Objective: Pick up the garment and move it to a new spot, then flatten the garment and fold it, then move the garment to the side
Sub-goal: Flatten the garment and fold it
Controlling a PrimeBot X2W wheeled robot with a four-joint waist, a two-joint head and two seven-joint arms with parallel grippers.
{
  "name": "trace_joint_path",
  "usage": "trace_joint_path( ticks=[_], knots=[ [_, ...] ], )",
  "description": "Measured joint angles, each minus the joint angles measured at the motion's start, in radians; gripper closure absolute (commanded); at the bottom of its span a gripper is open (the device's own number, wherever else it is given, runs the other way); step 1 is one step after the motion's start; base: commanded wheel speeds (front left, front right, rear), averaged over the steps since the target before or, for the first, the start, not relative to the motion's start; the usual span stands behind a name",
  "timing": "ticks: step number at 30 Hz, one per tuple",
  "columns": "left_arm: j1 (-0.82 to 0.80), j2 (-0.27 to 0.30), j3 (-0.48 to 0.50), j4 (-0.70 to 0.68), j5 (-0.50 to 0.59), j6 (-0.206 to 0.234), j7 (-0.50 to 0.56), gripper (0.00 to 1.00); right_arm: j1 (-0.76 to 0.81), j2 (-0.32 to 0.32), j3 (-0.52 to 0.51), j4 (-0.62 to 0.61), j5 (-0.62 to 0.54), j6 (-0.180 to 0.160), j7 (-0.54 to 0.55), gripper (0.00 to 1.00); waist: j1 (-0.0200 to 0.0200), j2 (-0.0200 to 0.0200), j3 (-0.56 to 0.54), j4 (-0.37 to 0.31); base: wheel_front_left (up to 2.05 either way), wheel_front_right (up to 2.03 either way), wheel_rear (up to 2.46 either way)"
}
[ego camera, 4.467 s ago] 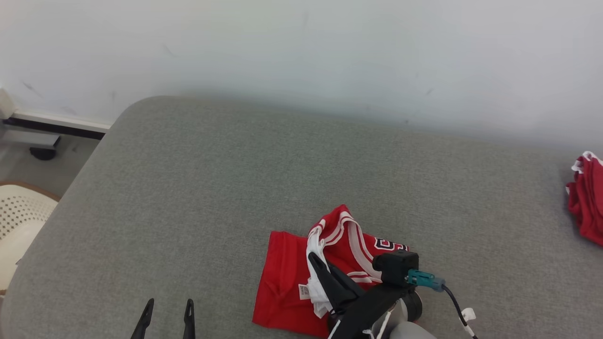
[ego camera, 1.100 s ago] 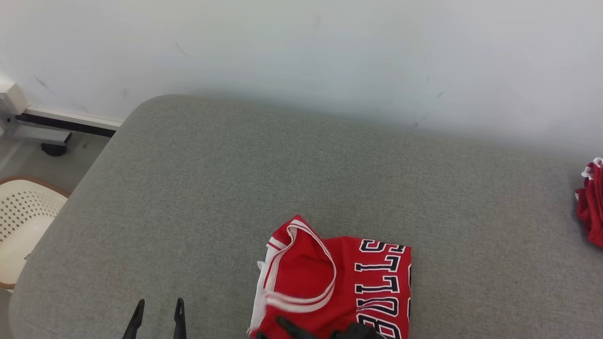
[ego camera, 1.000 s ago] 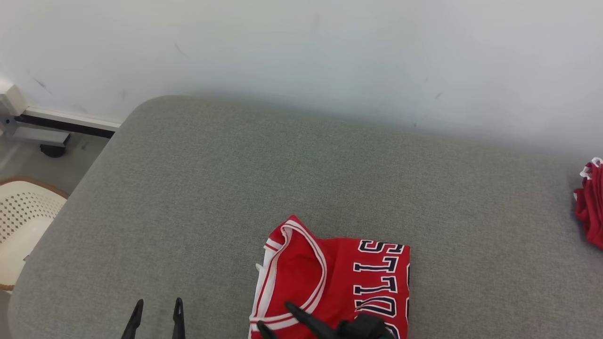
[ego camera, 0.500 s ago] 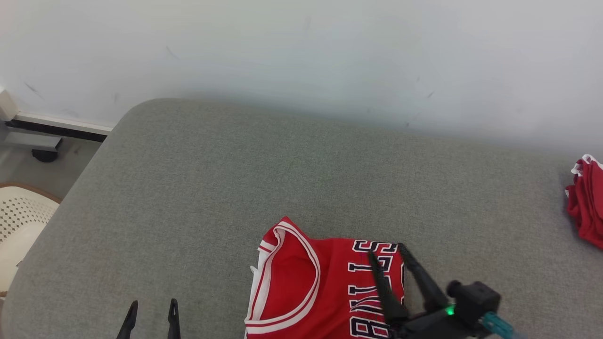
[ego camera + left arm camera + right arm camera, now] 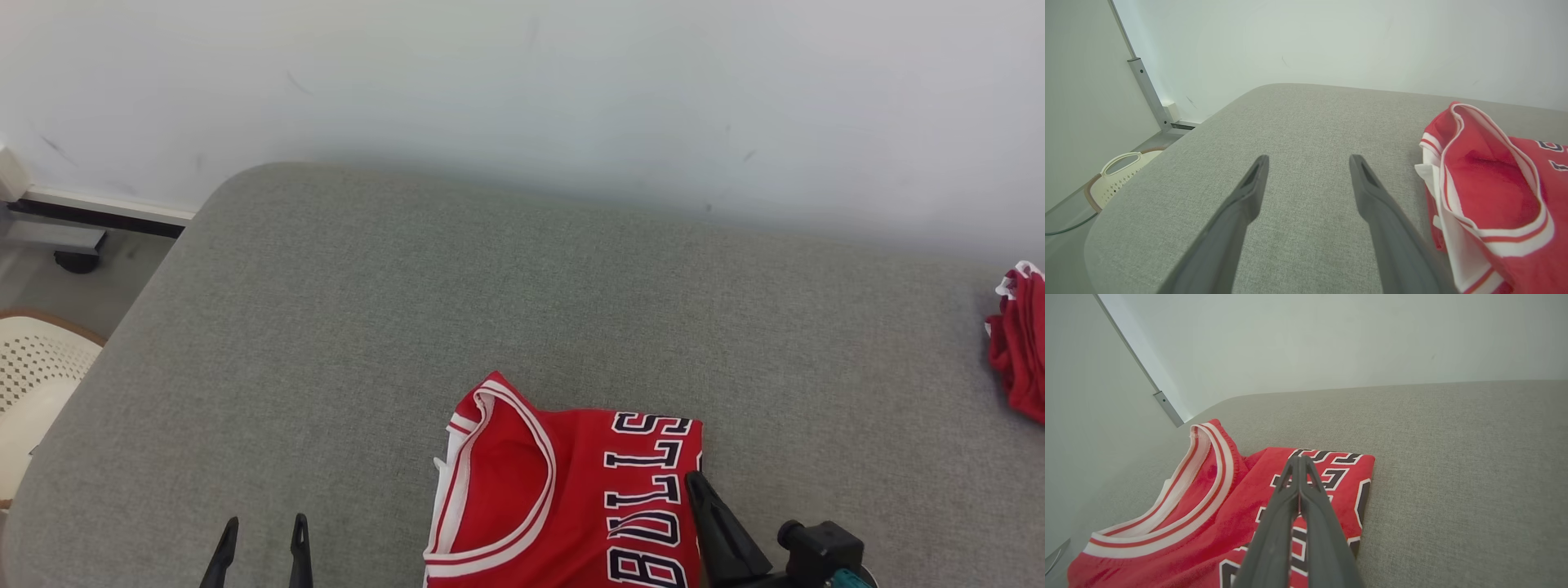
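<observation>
The garment [image 5: 563,498], a red jersey with white-trimmed neckline and dark lettering, lies folded on the grey padded surface [image 5: 490,286], near its front edge. My right gripper [image 5: 694,480] is shut, its fingers pressed together, hovering over the jersey's right edge beside the lettering. In the right wrist view the shut gripper [image 5: 1299,459] points over the lettered part of the jersey [image 5: 1220,498], with nothing held. My left gripper [image 5: 265,523] stands open at the lower left, apart from the cloth. In the left wrist view that gripper [image 5: 1308,160] has the jersey [image 5: 1490,196] to its right.
Another red garment [image 5: 1016,359] lies bunched at the surface's far right edge. A white perforated basket [image 5: 33,384] sits on the floor past the left edge. A pale wall runs behind. Bare grey padding stretches beyond and left of the jersey.
My right gripper, over the lettering half a second ago, has drawn back toward the lower right. The jersey lies as it did; the left gripper has stayed put.
</observation>
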Motion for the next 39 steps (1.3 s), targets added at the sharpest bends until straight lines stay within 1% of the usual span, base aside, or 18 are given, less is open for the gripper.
trace_joint_path(
  ticks=[10, 14, 15, 23, 28, 31, 33, 35, 39],
  knots=[
    [-0.016, 0.0, -0.012, 0.007, 0.0, 0.001, 0.0, 0.0, -0.099, 0.003, 0.06, 0.219, 0.022, 0.0, 0.0, 1.0, 0.0, 0.0, 0.01, 0.019, 0.0, 0.0, 0.0],
    [-0.016, 0.0, -0.013, 0.008, 0.0, 0.001, 0.0, 0.0, -0.105, 0.002, 0.071, 0.281, 0.033, 0.0, 0.0, 1.0, 0.0, 0.0, 0.011, 0.026, 0.0, 0.0, 0.0],
    [-0.016, 0.0, -0.015, 0.009, 0.0, 0.001, 0.0, 0.0, -0.105, 0.0, 0.102, 0.3, 0.034, 0.0, 0.0, 1.0, 0.0, 0.0, 0.01, 0.031, 0.0, 0.0, 0.0],
    [-0.017, 0.0, -0.016, 0.009, 0.0, 0.004, 0.0, 0.0, -0.119, 0.002, 0.257, 0.311, 0.087, 0.0, 0.0, 1.0, 0.0, 0.0, 0.018, 0.04, 0.0, 0.0, 0.0],
    [-0.022, 0.0, -0.022, 0.01, 0.0, 0.004, 0.0, 0.0, -0.142, 0.003, 0.393, 0.318, 0.155, 0.0, 0.0, 1.0, 0.0, 0.0, 0.018, 0.047, 0.0, 0.0, 0.0],
    [-0.028, 0.0, -0.024, 0.01, 0.0, 0.004, 0.0, 0.0, -0.162, 0.003, 0.45, 0.319, 0.204, 0.0, 0.0, 1.0, 0.0, 0.0, 0.014, 0.055, 0.0, 0.0, 0.0],
    [-0.028, 0.0, -0.022, 0.01, 0.0, 0.004, 0.0, 0.0, -0.172, 0.003, 0.458, 0.312, 0.224, 0.0, 0.0, 1.0, 0.0, 0.0, 0.011, 0.059, 0.0, 0.0, 0.0],
    [-0.028, 0.0, -0.02, 0.008, 0.0, 0.003, 0.0, 0.0, -0.184, 0.003, 0.44, 0.292, 0.241, 0.0, 0.0, 1.0, -0.0001, 0.0, 0.01, 0.062, 0.0, 0.0, 0.0],
    [-0.027, 0.0, -0.018, 0.004, 0.0, 0.003, 0.0, 0.0, -0.195, 0.003, 0.346, 0.269, 0.243, 0.0, 0.0, 1.0, -0.0002, 0.0, 0.01, 0.066, 0.0, 0.0, 0.0]
  ],
)
